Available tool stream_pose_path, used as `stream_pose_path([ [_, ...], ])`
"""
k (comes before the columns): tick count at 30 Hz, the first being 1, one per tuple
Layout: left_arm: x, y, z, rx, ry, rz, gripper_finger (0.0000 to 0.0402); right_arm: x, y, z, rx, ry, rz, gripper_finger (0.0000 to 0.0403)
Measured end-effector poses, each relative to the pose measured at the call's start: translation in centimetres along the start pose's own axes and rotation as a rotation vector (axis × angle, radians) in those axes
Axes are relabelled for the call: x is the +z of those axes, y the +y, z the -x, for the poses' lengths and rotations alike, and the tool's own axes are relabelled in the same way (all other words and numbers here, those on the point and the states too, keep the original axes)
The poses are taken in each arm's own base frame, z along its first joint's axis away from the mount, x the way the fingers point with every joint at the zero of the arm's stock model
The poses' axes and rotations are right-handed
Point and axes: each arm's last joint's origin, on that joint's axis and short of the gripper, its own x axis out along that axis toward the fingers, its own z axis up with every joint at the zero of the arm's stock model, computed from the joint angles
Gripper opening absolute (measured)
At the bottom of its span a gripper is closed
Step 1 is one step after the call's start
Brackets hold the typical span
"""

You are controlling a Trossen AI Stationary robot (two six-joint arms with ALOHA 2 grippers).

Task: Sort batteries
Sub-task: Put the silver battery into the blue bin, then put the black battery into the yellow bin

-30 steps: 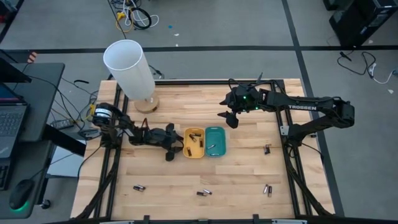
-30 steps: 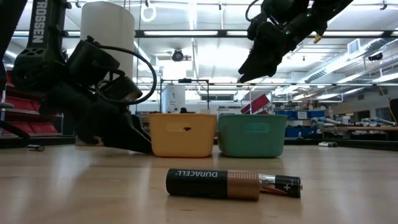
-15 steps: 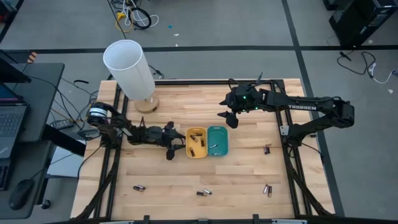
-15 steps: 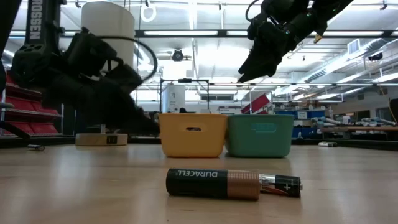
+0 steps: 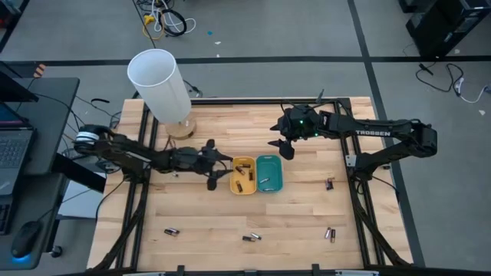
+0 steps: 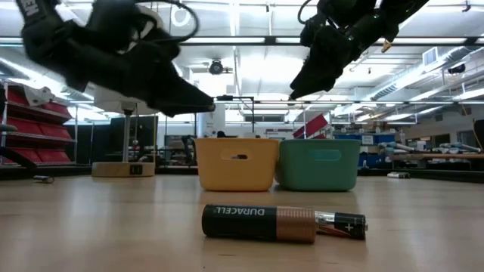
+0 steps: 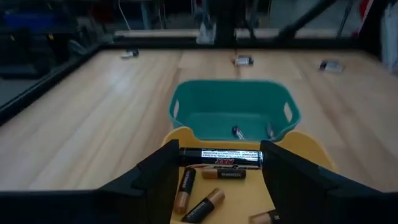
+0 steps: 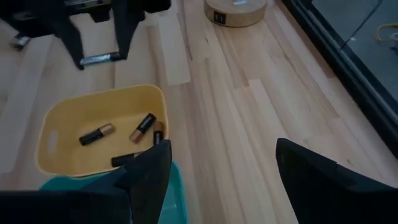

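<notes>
A workshop: parts shelves (image 6: 34, 113) (red bins); strip lights (image 6: 249, 41).

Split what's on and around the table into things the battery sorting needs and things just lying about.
Belongs to the job:
- small cylindrical batteries, one held by the left gripper, others loose on the wood
- yellow rectangular plastic tray
- teal rectangular plastic tray
- right gripper, waiting open above the table

Lying about:
- tall white cylinder on a round wooden base
- laptop
</notes>
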Motion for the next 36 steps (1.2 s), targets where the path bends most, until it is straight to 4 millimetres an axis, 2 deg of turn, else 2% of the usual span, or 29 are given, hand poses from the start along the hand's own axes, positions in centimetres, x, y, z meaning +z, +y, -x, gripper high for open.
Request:
stream_pose_path([
  [4, 2.5, -0.3, -2.2, -0.005, 0.084, -0.071, 0.0224, -0.1, -0.1, 0.0, -0.035, 0.008, 0.000, 0.0274],
  [9, 4.8, -0.4, -5.3, -0.017, 0.077, -0.143, 0.0224, -0.8, -0.1, 0.2, -0.062, 0.087, -0.017, 0.0275],
  [16, 4.9, 0.4, -9.4, -0.091, 0.099, -0.030, 0.0225, -3.0, 0.0, 0.7, -0.046, 0.315, -0.024, 0.0275],
  [19, 5.5, 0.3, -11.0, -0.092, 0.079, 0.053, 0.0225, -3.9, 0.2, 1.1, -0.021, 0.420, -0.014, 0.0274],
  [22, 6.0, -0.1, -12.4, -0.102, 0.073, 0.055, 0.0229, -4.6, 0.3, 1.5, -0.008, 0.502, -0.020, 0.0273],
  [27, 6.4, -0.5, -13.7, -0.110, 0.063, 0.003, 0.0262, -5.5, 0.6, 2.0, 0.064, 0.606, -0.028, 0.0267],
  [32, 6.2, -0.5, -13.7, -0.097, 0.088, -0.018, 0.0308, -5.8, 0.7, 2.2, 0.105, 0.631, 0.012, 0.0261],
  [36, 6.3, -0.4, -13.5, -0.079, 0.111, 0.036, 0.0330, -5.9, 0.7, 2.3, 0.110, 0.644, 0.022, 0.0260],
])
